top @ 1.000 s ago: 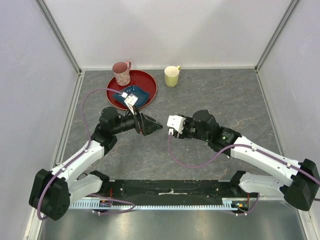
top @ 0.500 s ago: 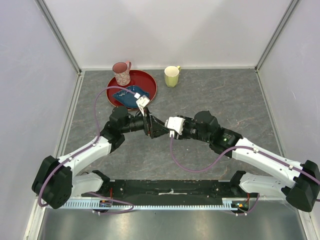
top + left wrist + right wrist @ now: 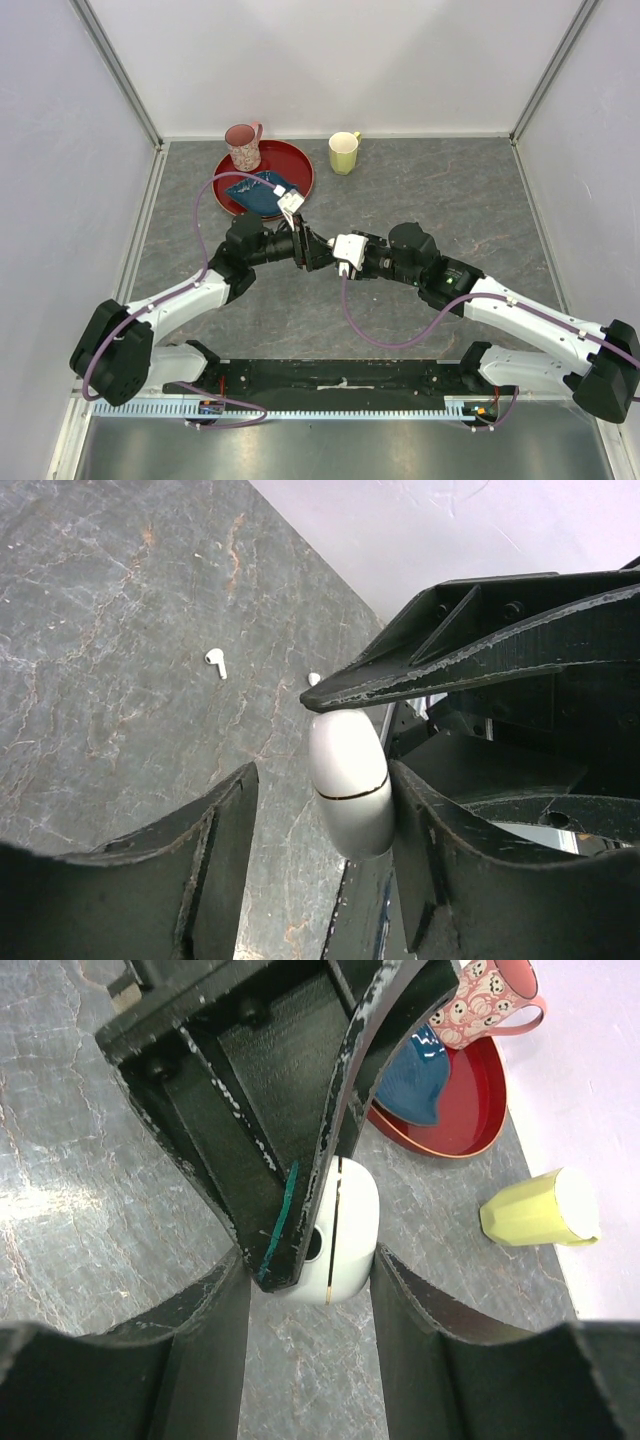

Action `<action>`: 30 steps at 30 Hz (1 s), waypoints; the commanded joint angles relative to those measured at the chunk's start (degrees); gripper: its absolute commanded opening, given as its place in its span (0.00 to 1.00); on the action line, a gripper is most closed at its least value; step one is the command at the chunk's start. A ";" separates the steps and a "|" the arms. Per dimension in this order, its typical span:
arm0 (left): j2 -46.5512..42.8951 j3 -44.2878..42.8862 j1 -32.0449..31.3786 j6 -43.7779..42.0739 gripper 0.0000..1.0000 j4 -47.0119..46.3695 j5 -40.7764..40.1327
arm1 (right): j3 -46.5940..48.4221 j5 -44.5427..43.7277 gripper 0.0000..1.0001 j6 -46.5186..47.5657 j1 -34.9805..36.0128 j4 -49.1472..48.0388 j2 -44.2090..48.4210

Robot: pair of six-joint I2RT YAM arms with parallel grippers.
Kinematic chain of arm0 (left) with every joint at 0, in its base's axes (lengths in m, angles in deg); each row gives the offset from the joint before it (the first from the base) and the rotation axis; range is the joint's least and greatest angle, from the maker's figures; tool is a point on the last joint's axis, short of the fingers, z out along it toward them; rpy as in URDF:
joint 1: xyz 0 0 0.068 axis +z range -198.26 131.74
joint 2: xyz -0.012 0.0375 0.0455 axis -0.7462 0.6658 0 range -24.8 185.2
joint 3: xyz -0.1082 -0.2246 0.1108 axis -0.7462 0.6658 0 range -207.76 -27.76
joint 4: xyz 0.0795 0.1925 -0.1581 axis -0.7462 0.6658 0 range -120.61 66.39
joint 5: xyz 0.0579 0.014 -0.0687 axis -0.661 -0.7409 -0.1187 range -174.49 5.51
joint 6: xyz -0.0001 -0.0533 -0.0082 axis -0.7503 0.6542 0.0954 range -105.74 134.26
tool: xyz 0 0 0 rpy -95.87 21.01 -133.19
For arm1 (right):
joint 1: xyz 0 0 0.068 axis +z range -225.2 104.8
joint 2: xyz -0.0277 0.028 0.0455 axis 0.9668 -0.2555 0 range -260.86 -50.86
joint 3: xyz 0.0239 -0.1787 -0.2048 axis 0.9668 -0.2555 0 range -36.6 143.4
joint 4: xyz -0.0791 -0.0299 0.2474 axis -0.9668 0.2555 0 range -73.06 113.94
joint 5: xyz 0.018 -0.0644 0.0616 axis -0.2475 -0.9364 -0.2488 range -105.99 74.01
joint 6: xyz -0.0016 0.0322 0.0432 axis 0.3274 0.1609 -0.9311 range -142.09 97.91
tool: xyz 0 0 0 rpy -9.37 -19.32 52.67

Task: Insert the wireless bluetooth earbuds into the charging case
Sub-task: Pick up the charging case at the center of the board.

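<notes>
the case [image 3: 350,780] hangs in the air between the 2 grippers, clear of the table [image 3: 90,630]. it is white and glossy, with a thin seam across it. the right wrist view shows a dark spot on its face.

the right gripper [image 3: 310,1260] is grasping it. the case sits between its 2 fingers with 1 finger against the case's edge, and the other side is hidden behind a finger of the left gripper.

the left gripper [image 3: 322,770] faces it tip to tip from the opposite side, its jaws partly closed around the same case. in the left wrist view 1 of its fingers touches the case and the other stands off with a clear gap, so it is not clamped on.

the 2 earbuds lie on the table below and beyond the left gripper's tips, well apart from the case. 1 [image 3: 215,663] lies in the open. the other [image 3: 313,679] is near it, partly hidden by a finger of the right gripper.

a red plate [image 3: 300,160] lies just beyond the left gripper's wrist, on the far side from the arm bases. on it is a blue dish [image 3: 262,188], and a pink patterned mug [image 3: 243,147] stands at its far edge. a yellow cup [image 3: 344,152] stands on the table beyond the right gripper's tips, apart from the plate.
</notes>
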 commanded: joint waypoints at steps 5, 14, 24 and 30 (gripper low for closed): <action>1.20 -1.82 -0.70 1.01 0.42 -3.99 -0.55 | -0.46 2.38 0.00 -0.86 0.66 -5.17 0.45; 1.90 -1.39 -0.87 0.83 0.16 -5.58 0.24 | -0.90 3.01 0.11 -2.00 0.83 -6.82 1.51; -1.25 2.30 -0.87 -4.17 0.02 -6.90 -5.36 | -1.87 -3.58 0.72 -6.48 0.83 -8.42 3.35; -12.23 9.94 -0.78 -13.04 0.02 -7.77 -19.32 | -2.22 -8.86 0.90 -17.36 0.74 -9.64 8.00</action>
